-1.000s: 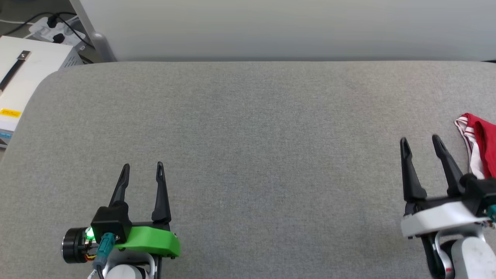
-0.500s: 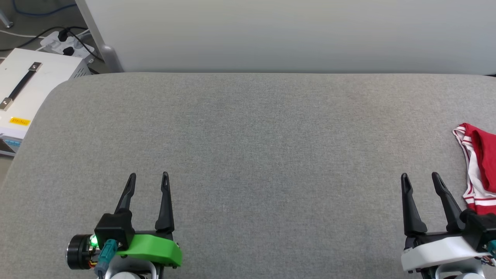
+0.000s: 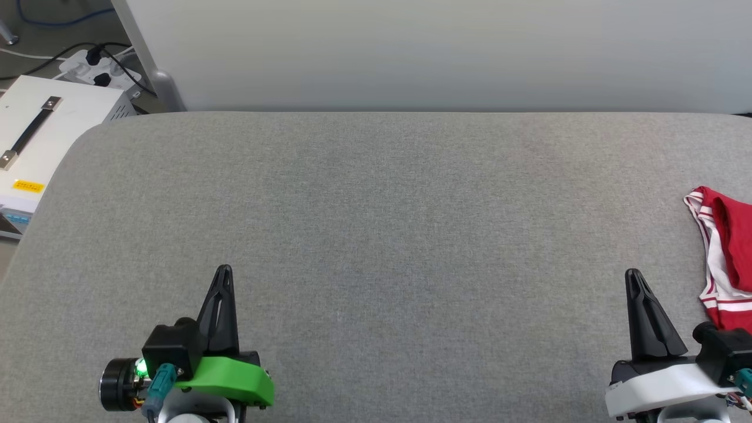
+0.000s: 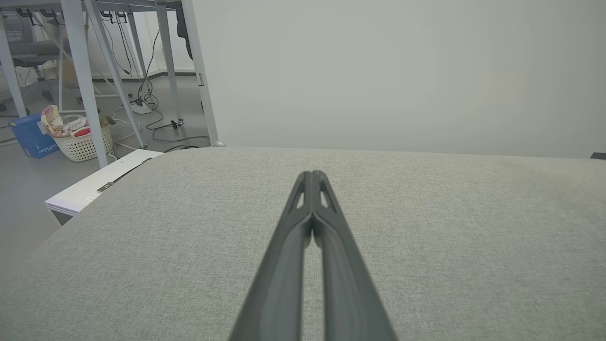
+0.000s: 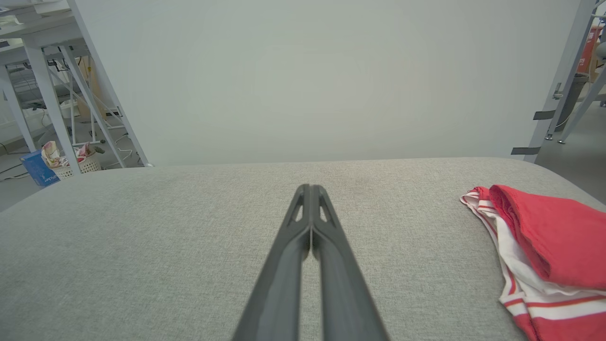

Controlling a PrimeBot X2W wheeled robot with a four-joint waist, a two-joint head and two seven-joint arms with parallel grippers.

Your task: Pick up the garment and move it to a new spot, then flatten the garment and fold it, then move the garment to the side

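The garment [image 3: 728,252] is a red shirt with white and red-striped trim, lying folded at the far right edge of the grey padded table [image 3: 376,223]; it also lies at the right in the right wrist view [image 5: 544,246]. My right gripper [image 3: 633,274] is shut and empty at the lower right, just left of the garment and apart from it. Its fingers meet at the tips [image 5: 310,187]. At the lower left my left gripper [image 3: 224,269] is shut with nothing in it, its tips together [image 4: 312,174] over bare table.
A pale wall panel [image 3: 411,53] runs along the table's far edge. A white box with a handle [image 3: 35,135] and a power strip [image 3: 100,67] sit off the table's left. A laundry basket [image 4: 75,137] and table legs stand on the floor beyond.
Both grippers have gone from open to shut on nothing. The right gripper drew back toward the bottom edge, away from the garment. The camera tilted slightly between the first frame and the later ones.
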